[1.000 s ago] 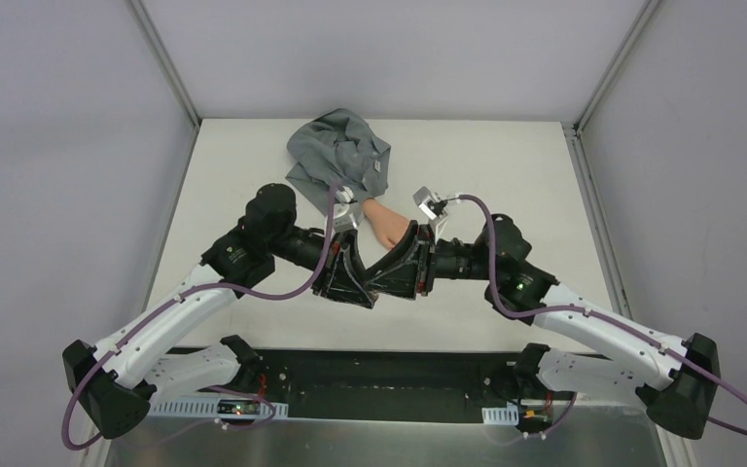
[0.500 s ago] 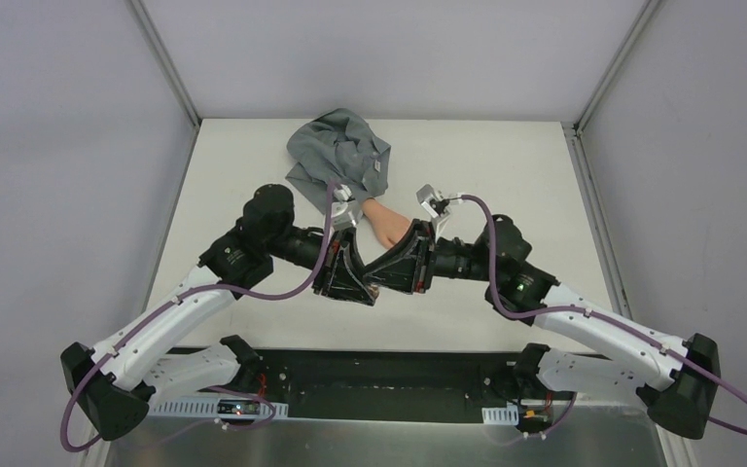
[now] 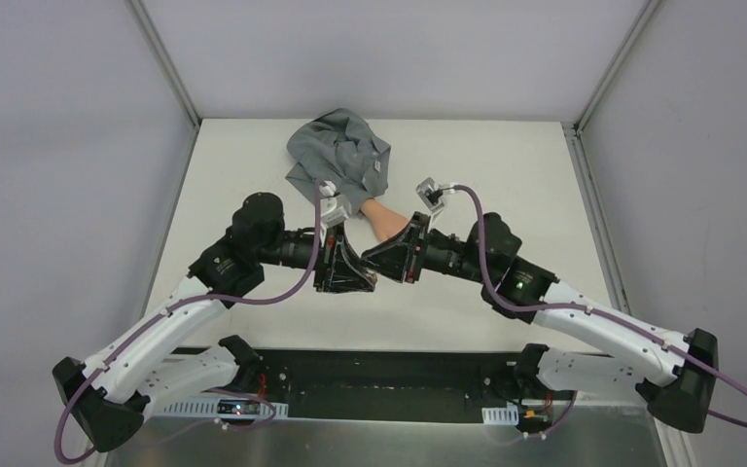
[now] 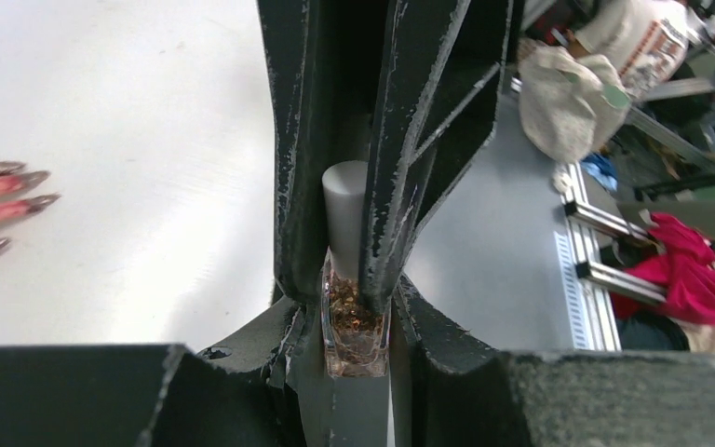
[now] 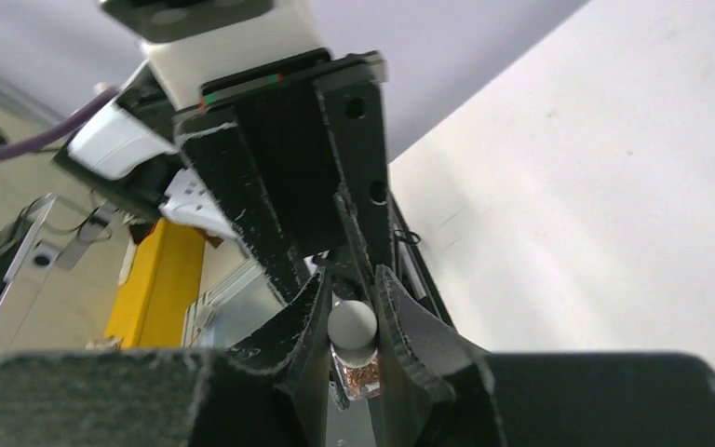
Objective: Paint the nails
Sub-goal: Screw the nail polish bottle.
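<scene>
A tiny glass polish bottle (image 4: 355,333) with coppery glitter and a white cap (image 4: 344,207) hangs between both grippers above the table. My left gripper (image 4: 356,312) is shut on the bottle's glass body. My right gripper (image 5: 353,317) is shut on the cap (image 5: 351,326), with the bottle (image 5: 363,375) below it. In the top view the left gripper (image 3: 357,279) and right gripper (image 3: 383,263) meet tip to tip. The peach fake hand (image 3: 381,218) with its grey sleeve (image 3: 338,156) lies just behind them. Its dark red nails (image 4: 7,177) show at the left edge of the left wrist view, and the top view hides them.
The white table (image 3: 535,204) is walled by grey panels at the back and sides. A metal frame post (image 3: 584,136) stands at the right back corner. The black base rail (image 3: 389,384) runs along the near edge.
Both grippers, still joined on the bottle, have moved a little away from the near edge toward the fake hand. The left arm's elbow has shifted left.
</scene>
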{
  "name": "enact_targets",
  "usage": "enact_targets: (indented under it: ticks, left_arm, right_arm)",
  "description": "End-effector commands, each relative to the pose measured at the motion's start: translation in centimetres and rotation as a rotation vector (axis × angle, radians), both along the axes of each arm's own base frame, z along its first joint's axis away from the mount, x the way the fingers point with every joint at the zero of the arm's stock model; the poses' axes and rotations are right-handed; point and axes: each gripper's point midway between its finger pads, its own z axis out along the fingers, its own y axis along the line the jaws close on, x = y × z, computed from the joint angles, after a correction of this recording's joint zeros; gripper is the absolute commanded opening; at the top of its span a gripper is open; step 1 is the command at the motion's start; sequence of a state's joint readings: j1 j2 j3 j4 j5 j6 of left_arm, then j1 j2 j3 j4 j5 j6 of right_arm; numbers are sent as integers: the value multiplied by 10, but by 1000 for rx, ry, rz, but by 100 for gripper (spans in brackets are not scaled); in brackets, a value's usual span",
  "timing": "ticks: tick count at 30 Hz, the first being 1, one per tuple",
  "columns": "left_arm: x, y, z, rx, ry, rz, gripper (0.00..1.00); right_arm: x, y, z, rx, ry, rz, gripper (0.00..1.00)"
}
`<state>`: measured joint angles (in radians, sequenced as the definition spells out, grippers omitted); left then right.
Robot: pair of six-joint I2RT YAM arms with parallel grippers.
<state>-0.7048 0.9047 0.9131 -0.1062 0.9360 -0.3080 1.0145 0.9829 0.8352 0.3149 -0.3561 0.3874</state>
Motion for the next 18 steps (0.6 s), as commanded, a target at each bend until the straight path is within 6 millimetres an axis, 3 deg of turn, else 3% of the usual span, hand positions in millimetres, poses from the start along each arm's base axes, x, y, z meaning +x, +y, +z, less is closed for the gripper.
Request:
enact_targets:
  ticks: [1, 10, 18]
  left_arm:
    - [46, 8, 13, -35, -100, 243, 0]
    - [79, 27, 8, -16, -110, 456, 0]
    - [83, 27, 2, 7, -103, 462, 0]
  right_arm:
    - [6, 8, -31, -139, 162, -85, 0]
    - [21, 31, -63, -247, 283, -295, 0]
    - [20, 58, -62, -282, 303, -366, 0]
